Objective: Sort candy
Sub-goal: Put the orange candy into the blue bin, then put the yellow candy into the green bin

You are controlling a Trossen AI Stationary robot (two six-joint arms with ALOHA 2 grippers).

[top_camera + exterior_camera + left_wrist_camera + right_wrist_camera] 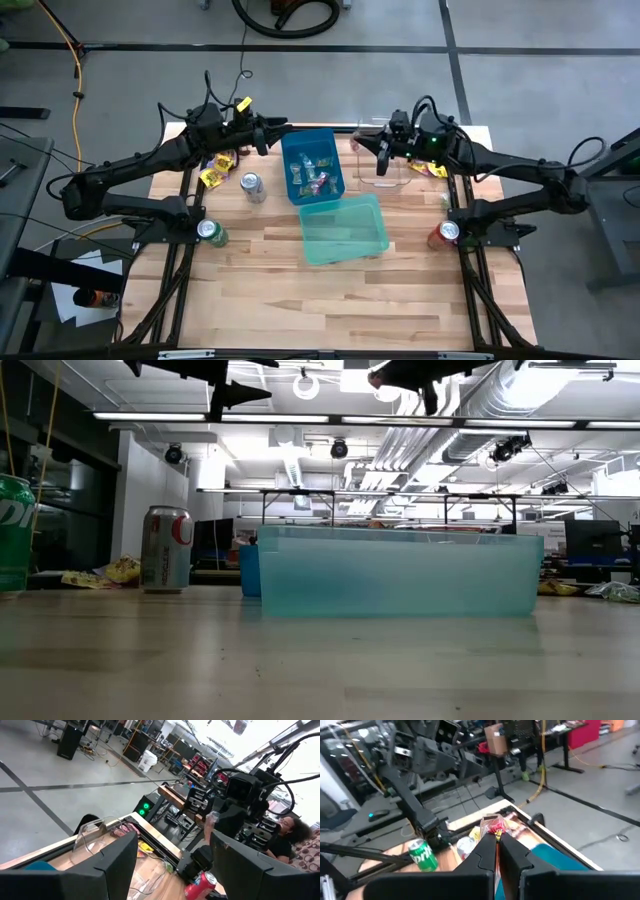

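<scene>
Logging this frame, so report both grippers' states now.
Left gripper: open, empty, beside the blue plastic bin.
Right gripper: closed on a small red-wrapped candy.

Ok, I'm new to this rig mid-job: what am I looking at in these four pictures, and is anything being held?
Two robot arms work at a wooden table. One picture looks down from above, one sits at table height, and two ride on the wrists. The left gripper, open, hovers by the blue bin that holds candy. The right gripper, fingers shut, is over a clear container; it holds a small red-wrapped candy. A teal bin and drink cans stand nearby.
</scene>
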